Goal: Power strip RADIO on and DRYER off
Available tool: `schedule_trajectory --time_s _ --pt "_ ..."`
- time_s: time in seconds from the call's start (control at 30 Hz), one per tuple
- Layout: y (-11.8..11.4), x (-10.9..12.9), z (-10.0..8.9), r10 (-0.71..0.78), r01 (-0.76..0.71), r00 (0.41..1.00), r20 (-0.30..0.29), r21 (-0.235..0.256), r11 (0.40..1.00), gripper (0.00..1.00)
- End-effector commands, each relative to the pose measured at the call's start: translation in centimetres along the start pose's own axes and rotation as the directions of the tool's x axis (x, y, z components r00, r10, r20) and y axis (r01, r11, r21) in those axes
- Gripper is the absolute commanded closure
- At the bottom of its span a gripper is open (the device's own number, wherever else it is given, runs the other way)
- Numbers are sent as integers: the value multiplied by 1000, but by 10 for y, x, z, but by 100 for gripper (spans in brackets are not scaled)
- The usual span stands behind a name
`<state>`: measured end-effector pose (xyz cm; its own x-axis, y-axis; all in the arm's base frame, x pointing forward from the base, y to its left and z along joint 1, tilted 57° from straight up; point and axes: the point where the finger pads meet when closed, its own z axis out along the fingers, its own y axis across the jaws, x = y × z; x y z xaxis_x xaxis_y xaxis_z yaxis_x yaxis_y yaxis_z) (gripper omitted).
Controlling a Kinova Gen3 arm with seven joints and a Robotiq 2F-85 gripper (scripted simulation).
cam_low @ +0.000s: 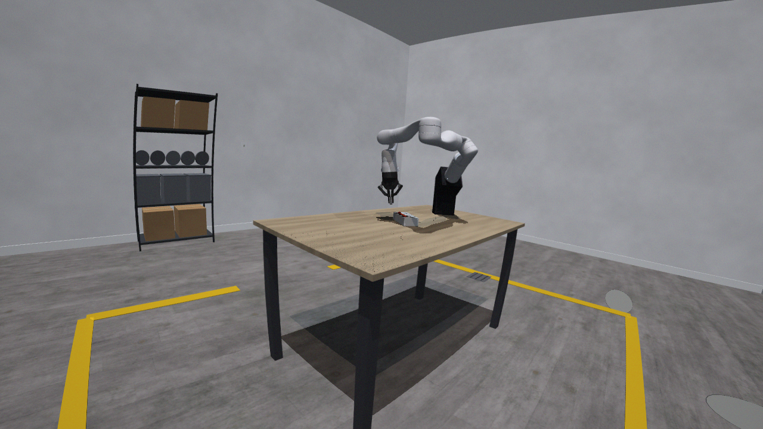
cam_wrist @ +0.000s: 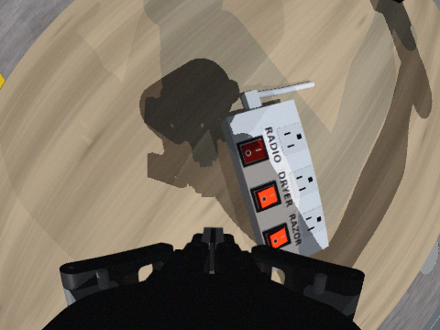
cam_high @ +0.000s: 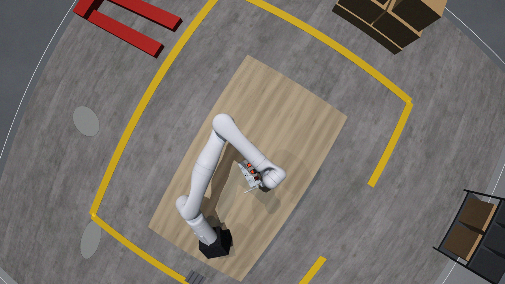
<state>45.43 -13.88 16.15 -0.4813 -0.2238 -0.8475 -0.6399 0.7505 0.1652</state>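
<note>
A white power strip (cam_wrist: 278,174) lies flat on the wooden table, right way up, and also shows in the overhead view (cam_high: 249,172) and the side view (cam_low: 406,217). Its RADIO switch (cam_wrist: 253,152) is dark red. The DRYER switch (cam_wrist: 267,196) and the RAZOR switch (cam_wrist: 278,236) glow bright orange. A short white cord stub (cam_wrist: 278,92) sticks out at the RADIO end. My gripper (cam_wrist: 213,239) (cam_low: 390,198) is shut and empty. It hangs in the air above the table, beside the strip's RAZOR end and apart from it.
The arm's black base (cam_low: 443,198) stands on the table behind the strip. A shelf rack with boxes (cam_low: 173,166) stands by the far wall. Yellow floor tape (cam_high: 148,91) rings the table.
</note>
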Motion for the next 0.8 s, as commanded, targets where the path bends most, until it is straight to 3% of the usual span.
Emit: schedule_trajectory --time_s 0.0,0.77 --pt "-2 -1 -1 50 -50 999 9 17 999 100" --pt "-7 -5 -1 242 -245 969 50 66 967 100"
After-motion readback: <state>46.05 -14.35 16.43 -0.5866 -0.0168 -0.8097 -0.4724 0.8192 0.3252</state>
